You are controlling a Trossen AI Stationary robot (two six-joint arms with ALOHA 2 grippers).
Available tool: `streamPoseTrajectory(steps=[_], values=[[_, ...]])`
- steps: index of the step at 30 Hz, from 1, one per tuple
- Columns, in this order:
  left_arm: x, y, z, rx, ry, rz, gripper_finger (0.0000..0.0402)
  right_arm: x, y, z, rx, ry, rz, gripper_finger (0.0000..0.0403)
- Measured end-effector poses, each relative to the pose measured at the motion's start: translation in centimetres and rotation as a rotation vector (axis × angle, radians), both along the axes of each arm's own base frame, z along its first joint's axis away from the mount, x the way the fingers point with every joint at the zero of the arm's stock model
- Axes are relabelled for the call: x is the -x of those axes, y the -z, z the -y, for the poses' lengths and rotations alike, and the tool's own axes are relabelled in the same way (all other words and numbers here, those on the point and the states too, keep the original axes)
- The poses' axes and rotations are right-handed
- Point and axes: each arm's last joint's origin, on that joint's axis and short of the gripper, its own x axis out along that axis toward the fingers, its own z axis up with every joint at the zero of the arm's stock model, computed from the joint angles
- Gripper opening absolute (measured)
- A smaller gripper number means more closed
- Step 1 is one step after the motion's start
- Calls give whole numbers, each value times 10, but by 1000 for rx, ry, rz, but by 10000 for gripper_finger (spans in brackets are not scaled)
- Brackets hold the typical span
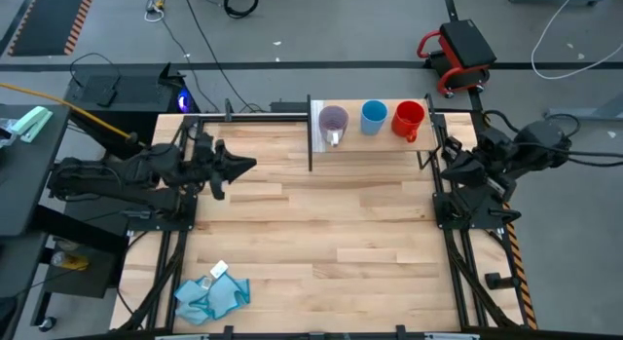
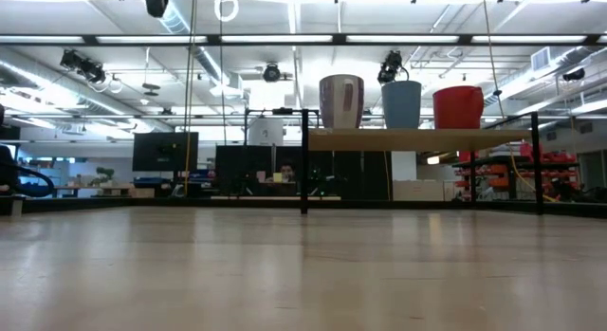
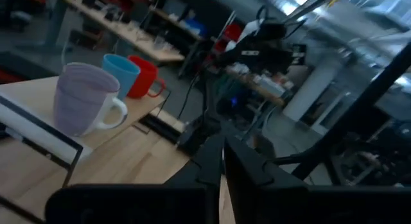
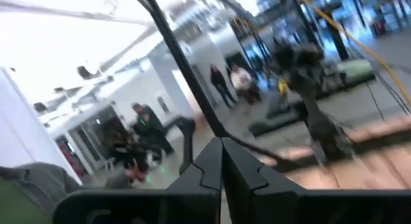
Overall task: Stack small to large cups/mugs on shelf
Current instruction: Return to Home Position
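Note:
Three cups stand upright in a row on the raised light-wood shelf [image 1: 370, 140] at the table's far edge. The purple-grey mug [image 1: 334, 121] is next to the white panel [image 1: 316, 126], the light-blue cup [image 1: 374, 117] is in the middle, and the red mug [image 1: 409, 119] is at the right end. In the low view they show as purple-grey mug [image 2: 341, 101], blue cup [image 2: 401, 104] and red mug [image 2: 458, 107]. My left gripper [image 1: 250, 166] hovers shut left of the shelf, and its wrist view shows the mug [image 3: 83, 99]. My right gripper [image 1: 445, 168] waits shut by the table's right edge.
A crumpled blue cloth [image 1: 212, 293] with a small white item [image 1: 218, 271] lies at the table's near left corner. Dark posts [image 2: 304, 160] hold the shelf up. The wooden tabletop [image 1: 321, 223] between the arms is bare. People stand in the room beyond [image 4: 221, 86].

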Motion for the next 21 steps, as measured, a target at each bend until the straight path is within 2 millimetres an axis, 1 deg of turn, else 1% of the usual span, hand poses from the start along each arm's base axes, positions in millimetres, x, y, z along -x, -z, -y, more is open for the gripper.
streamPoseTrajectory(steps=[5,8,10,14,17,21], values=[[14,25,0,14,11,109,32,2,24,-1,-45,-53,195,13],[22,31,0,-16,43,179,36,8,43,1,-75,-62,300,13],[26,33,0,-51,45,223,36,16,53,5,-87,-57,341,13],[38,34,-2,-102,28,273,32,28,64,12,-110,-14,389,13],[46,36,-4,-128,58,312,28,35,69,16,-114,16,424,13],[55,38,-4,-165,81,351,25,37,70,16,-98,30,460,13]])
